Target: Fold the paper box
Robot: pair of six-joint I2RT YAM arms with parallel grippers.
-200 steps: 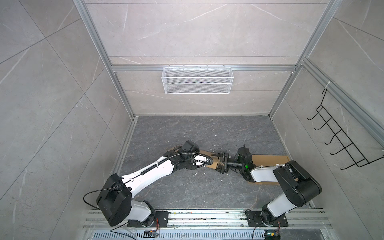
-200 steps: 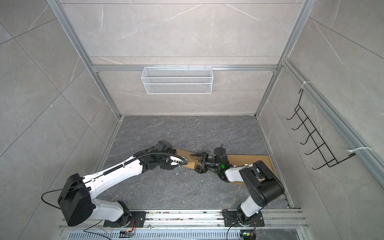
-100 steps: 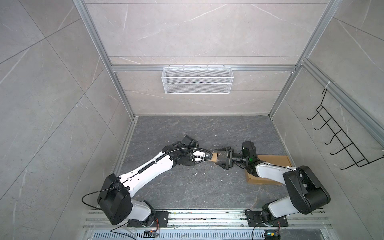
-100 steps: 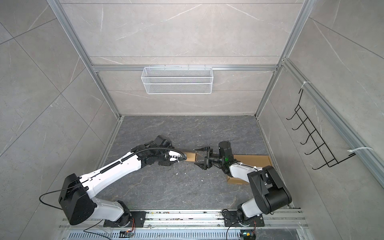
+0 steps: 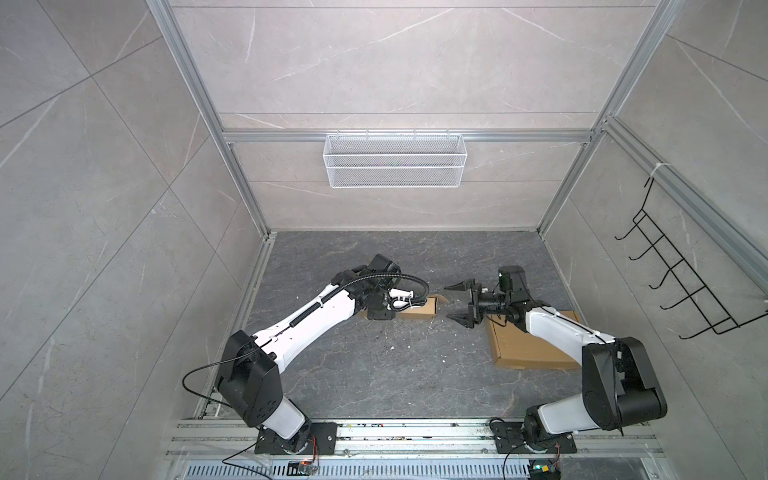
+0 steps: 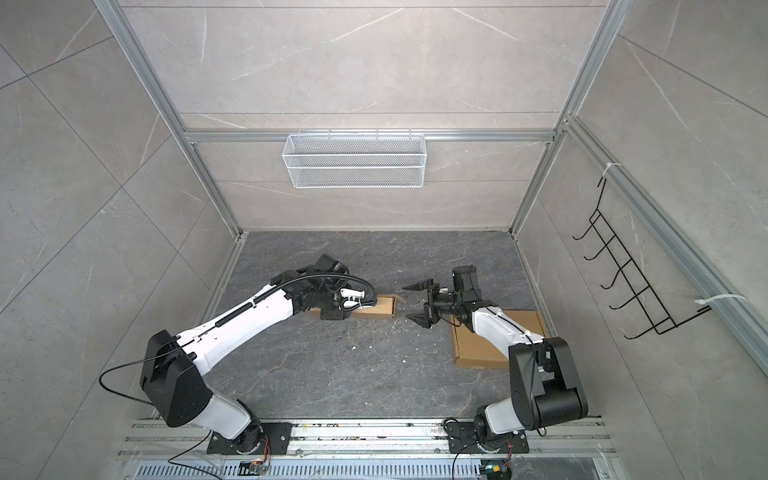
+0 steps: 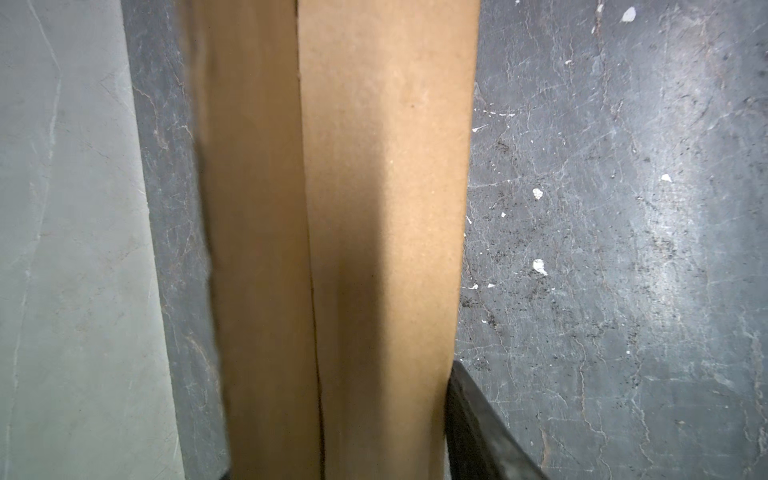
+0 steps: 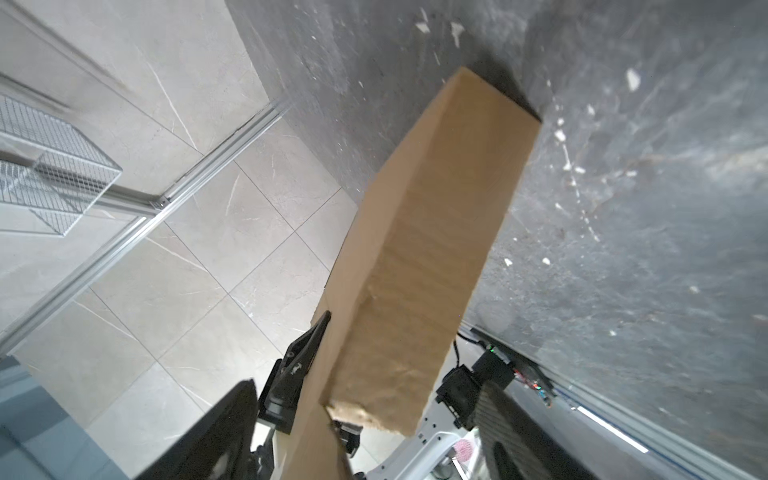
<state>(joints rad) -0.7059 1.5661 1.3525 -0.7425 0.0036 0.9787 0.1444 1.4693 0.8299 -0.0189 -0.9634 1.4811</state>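
The paper box [image 5: 417, 312] [image 6: 376, 311] is a long brown cardboard sleeve, held just above the dark floor left of centre. A small flap [image 5: 444, 300] curls at its right end. My left gripper [image 5: 380, 318] [image 7: 340, 436] is shut on the box's left part, mostly hidden under its wrist in both top views. In the left wrist view the box fills the gap, with one black finger [image 7: 478, 419] against its edge. My right gripper [image 5: 457, 307] [image 6: 417, 302] [image 8: 370, 384] stands wide open just right of the box's end, not touching it.
A stack of flat cardboard blanks [image 5: 528, 347] [image 6: 484, 347] lies on the floor under the right arm. A white wire basket [image 5: 394, 160] hangs on the back wall. A black hook rack [image 5: 681, 282] hangs on the right wall. White specks dot the floor.
My right gripper has let go of the box's end, opened wider and drawn back to the right. My left gripper has closed on the box and shifted it slightly toward the back.
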